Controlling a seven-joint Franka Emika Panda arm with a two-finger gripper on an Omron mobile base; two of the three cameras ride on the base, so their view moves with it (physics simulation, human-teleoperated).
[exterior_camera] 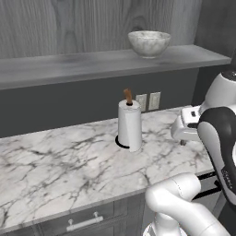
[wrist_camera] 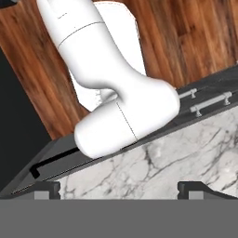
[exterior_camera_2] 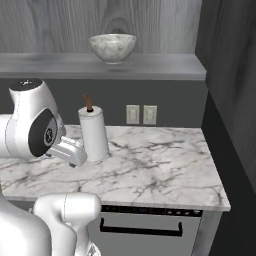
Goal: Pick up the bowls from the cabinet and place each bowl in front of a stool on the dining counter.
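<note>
Marbled stone bowl [exterior_camera: 149, 43] upright on the grey slab shelf [exterior_camera: 69, 67], toward its right end, against wood-grain panelling. Below, on the marble counter [exterior_camera: 60, 161] over grey drawers, paper-towel roll [exterior_camera: 129, 125] upright on a black base, near the wall sockets [exterior_camera: 148, 101]. Gripper [wrist_camera: 119, 188] low over the counter's near edge, empty, fingertips [wrist_camera: 46, 188] spread wide apart, well below the bowl. Dishwasher front [exterior_camera_2: 150, 227] under the counter's right part.
</note>
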